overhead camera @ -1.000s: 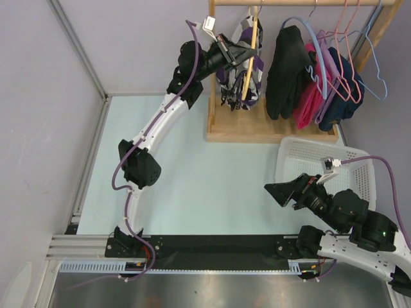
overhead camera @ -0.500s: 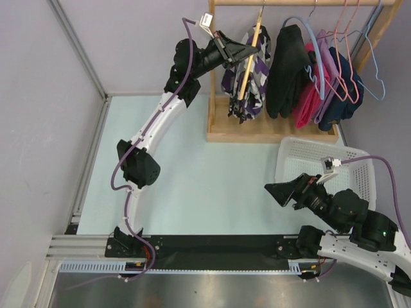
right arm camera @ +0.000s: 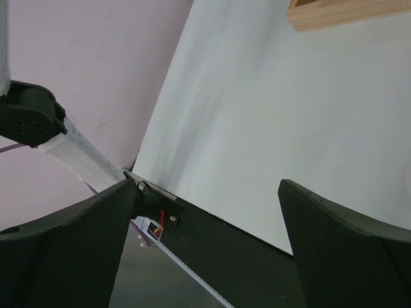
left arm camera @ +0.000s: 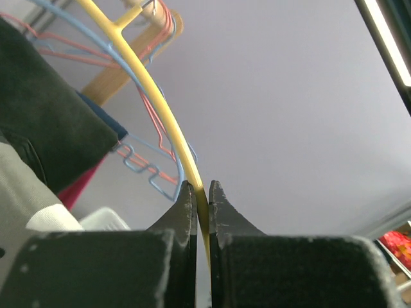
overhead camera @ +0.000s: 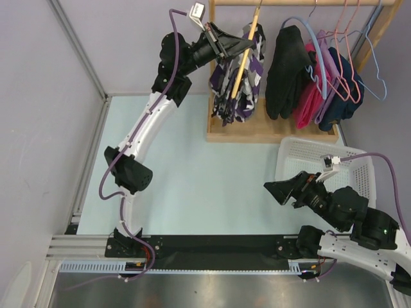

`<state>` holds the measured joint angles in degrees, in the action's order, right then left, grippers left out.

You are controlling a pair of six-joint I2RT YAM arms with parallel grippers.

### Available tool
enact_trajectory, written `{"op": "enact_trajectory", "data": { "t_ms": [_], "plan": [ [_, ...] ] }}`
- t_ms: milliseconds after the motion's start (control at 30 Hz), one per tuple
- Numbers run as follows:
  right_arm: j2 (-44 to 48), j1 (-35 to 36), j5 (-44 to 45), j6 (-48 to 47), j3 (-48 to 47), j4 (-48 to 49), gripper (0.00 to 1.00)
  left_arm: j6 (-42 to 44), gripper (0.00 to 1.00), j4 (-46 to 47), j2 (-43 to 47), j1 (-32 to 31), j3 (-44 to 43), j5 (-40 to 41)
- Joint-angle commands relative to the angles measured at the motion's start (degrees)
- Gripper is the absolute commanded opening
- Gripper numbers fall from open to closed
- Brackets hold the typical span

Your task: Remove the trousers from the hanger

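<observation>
The purple, white and black patterned trousers (overhead camera: 239, 90) hang on a yellow hanger (overhead camera: 243, 51) from the wooden rail, at the rack's left end. My left gripper (overhead camera: 243, 43) is raised high and shut on the yellow hanger's arm; in the left wrist view the yellow bar (left arm camera: 168, 119) runs up from between the closed fingertips, with my left gripper (left arm camera: 201, 190) at its lower end. A bit of the trousers (left arm camera: 26, 205) shows at lower left there. My right gripper (overhead camera: 271, 190) is open and empty, well above the table near the basket.
A black garment (overhead camera: 287, 64), pink, purple and navy clothes (overhead camera: 327, 83) on blue and pink wire hangers hang further right on the rail. The wooden rack base (overhead camera: 270, 131) sits on the table. A white basket (overhead camera: 334, 157) stands at right, beside the right arm.
My left gripper has lifted and pulled the yellow hanger leftward; the trousers have swung left and hang longer. The right arm is almost still.
</observation>
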<state>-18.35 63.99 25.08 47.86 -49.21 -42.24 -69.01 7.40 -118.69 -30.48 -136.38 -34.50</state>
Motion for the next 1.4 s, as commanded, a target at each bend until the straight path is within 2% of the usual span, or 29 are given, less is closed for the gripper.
{"op": "enact_trajectory", "data": {
  "t_ms": [0, 67, 167, 300, 400, 500, 667, 867, 1133, 1367],
  "plan": [
    [-2.04, -0.09, 0.67, -1.53, -1.94, 0.93, 1.0, 1.95, 0.0, 15.63, 13.65, -1.42, 1.7, -2.5],
    [-4.05, -0.09, 0.5, -3.02, -2.29, 0.93, 1.0, 3.17, 0.0, 13.62, 18.55, -1.86, 5.49, -2.76],
    [-7.75, -0.09, -0.12, -5.31, -3.61, 0.41, 1.0, 6.07, 0.0, 11.86, 25.33, -3.44, 17.16, -1.63],
    [-11.61, -0.09, 0.58, -8.21, -4.32, -0.65, 1.0, 10.21, 0.0, 10.27, 40.16, -5.73, 36.21, 2.06],
    [-14.08, -0.09, -0.29, -11.02, -3.88, 0.48, 1.0, 12.23, 0.0, 8.69, 47.21, -7.22, 45.98, 6.1],
    [-15.92, 0.0, -1.79, -14.35, -3.61, 2.59, 1.0, 13.72, 0.0, 4.66, 54.78, -8.54, 51.28, 11.28],
    [-18.47, 0.26, -7.4, -20.42, -4.14, 7.34, 1.0, 18.38, 0.0, -2.02, 64.98, -12.31, 56.47, 22.43],
    [-22.43, 2.81, -8.03, -24.21, -4.58, 16.56, 1.0, 22.42, 0.0, -9.57, 70.87, -13.11, 60.79, 29.04],
    [-33.5, 10.71, 2.67, -30.62, -7.73, 31.15, 1.0, 22.17, 0.0, -16.7, 72.46, -13.11, 62.02, 37.04],
    [-40.35, 13.79, 6.56, -33.88, -9.06, 44.93, 0.99, 22.25, 0.0, -21.19, 72.82, -13.11, 60.62, 36.96]
  ]
}}
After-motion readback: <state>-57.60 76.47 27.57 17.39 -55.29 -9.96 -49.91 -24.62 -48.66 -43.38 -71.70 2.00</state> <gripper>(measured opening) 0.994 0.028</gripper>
